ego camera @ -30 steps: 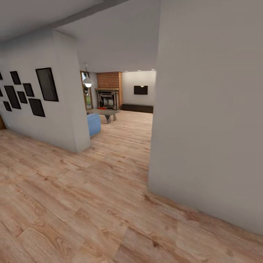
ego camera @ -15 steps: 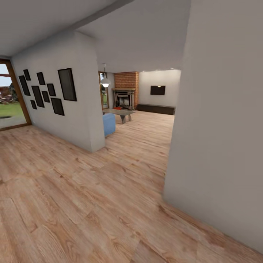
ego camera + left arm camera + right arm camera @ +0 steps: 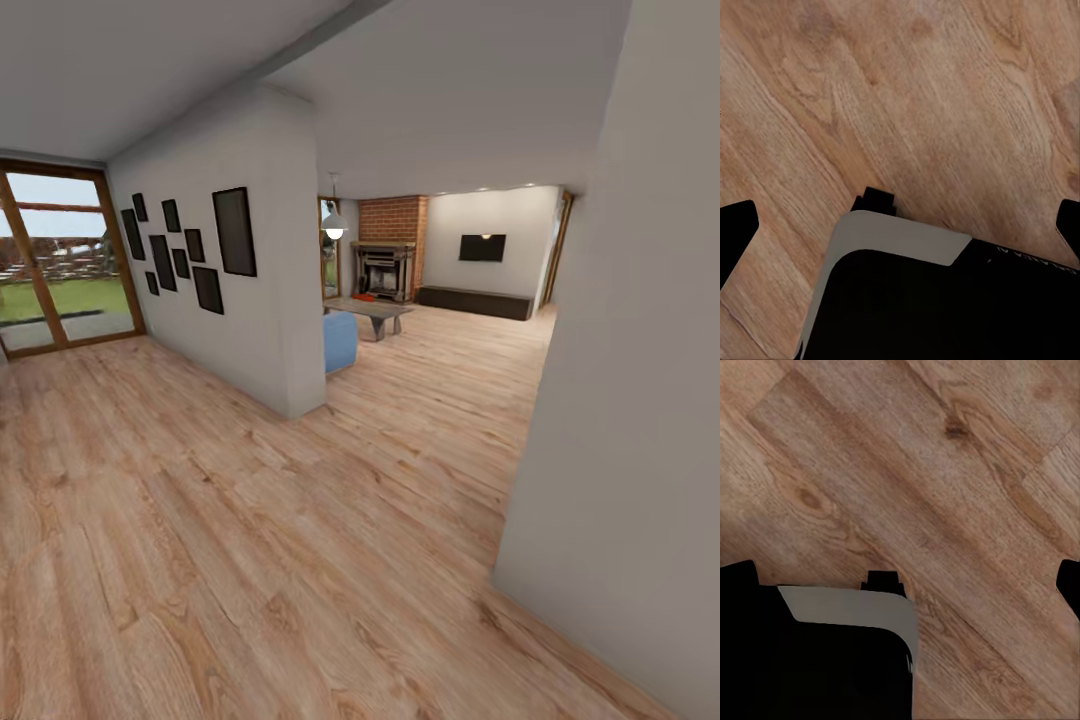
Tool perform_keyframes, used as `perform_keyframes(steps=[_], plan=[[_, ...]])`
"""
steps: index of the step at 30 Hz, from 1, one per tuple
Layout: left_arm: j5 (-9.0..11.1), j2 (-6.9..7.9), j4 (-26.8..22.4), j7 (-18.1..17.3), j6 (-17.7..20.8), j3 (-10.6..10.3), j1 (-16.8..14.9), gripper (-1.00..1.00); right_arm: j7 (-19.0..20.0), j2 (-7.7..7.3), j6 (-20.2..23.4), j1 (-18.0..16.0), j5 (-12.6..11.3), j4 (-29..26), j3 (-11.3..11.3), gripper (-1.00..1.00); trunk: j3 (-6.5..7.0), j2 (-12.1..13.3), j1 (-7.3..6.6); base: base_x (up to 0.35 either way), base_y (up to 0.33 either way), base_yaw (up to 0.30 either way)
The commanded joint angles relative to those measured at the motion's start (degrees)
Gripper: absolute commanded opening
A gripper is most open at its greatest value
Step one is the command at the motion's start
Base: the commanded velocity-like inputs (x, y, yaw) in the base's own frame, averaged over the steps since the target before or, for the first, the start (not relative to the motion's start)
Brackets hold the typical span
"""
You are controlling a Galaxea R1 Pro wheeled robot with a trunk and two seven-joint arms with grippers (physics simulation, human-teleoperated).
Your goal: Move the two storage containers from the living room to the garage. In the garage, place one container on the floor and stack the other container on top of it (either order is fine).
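Far down the passage lies the living room (image 3: 470, 300), with its brick chimney (image 3: 393, 219), dark fireplace (image 3: 383, 271), wall TV (image 3: 482, 247) and low dark bench (image 3: 475, 301). A tiny orange-red spot (image 3: 364, 297) sits at the fireplace's foot, too small to tell whether it is the storage containers. The garage is out of view. My left gripper (image 3: 900, 229) hangs open over wood planks, its black fingertips (image 3: 736, 229) far apart with nothing between them. My right gripper (image 3: 901, 579) is open too, fingertips (image 3: 1069, 582) wide apart over the planks.
A white wall end (image 3: 285, 300) with black picture frames (image 3: 234, 231) juts out on the left. Another white wall corner (image 3: 620, 420) stands close on the right. A blue seat (image 3: 340, 341) and a low table (image 3: 375, 312) lie beyond. Glass doors (image 3: 60, 260) open to a lawn far left.
The whole picture has shifted right, so the camera has turned left. The glass doors at the left have come into view, and the right wall takes up less of the picture.
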Motion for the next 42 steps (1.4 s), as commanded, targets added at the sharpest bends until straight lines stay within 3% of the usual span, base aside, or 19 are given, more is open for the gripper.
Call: perform_keyframes(steps=[1,13,42], plan=[[0.36,-0.01,0.01,0.14,-0.04,-0.32,-0.04,1.00,-0.05,0.03,-0.23,-0.04,-0.27,0.11,0.37,1.00,-0.07,-0.04,0.04,0.321,0.000,0.271],[0.35,-0.06,0.01,0.14,-0.04,-0.32,-0.04,1.00,-0.04,0.08,-0.23,-0.04,-0.16,0.11,0.48,1.00,-0.07,-0.04,0.04,0.321,0.000,0.241],[0.36,-0.06,0.01,0.14,-0.04,-0.32,-0.04,1.00,-0.05,-0.05,-0.14,-0.04,-0.10,0.11,0.63,1.00,-0.07,-0.04,0.04,0.321,0.000,0.005]])
